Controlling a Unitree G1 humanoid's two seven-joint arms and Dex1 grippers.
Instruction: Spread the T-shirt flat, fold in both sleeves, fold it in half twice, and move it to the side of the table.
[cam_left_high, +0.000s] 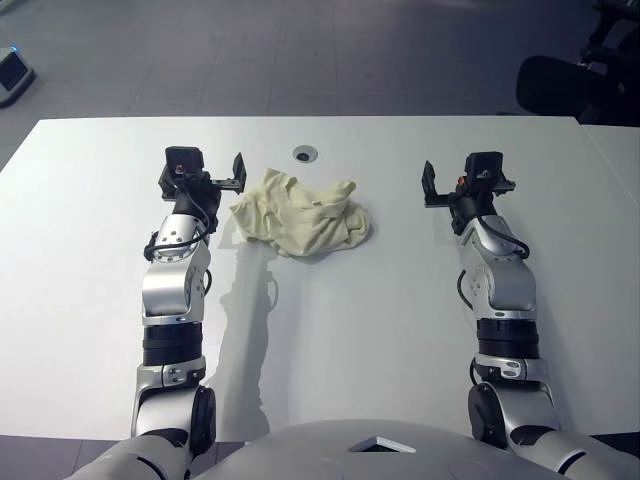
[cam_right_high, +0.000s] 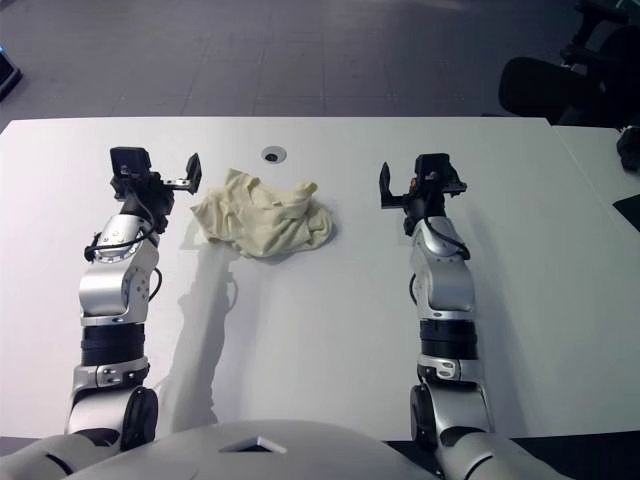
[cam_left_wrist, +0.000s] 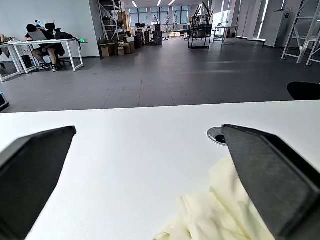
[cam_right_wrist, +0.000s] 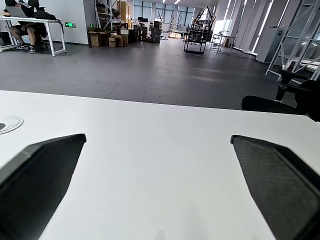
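A crumpled pale yellow T-shirt (cam_left_high: 300, 215) lies in a heap on the white table (cam_left_high: 350, 320), a little left of centre and toward the far side. My left gripper (cam_left_high: 207, 180) hovers just to the left of the heap, open, nothing between its fingers; in its wrist view the cloth (cam_left_wrist: 215, 210) shows beside one finger (cam_left_wrist: 270, 175). Well to the right of the shirt, my right gripper (cam_left_high: 466, 186) is open and empty over bare table; its wrist view (cam_right_wrist: 158, 137) shows the two fingers wide apart.
A round cable grommet (cam_left_high: 304, 153) is set in the table just behind the shirt. A black chair (cam_left_high: 565, 88) stands beyond the table's far right corner. Bare tabletop lies in front of the shirt and on both sides.
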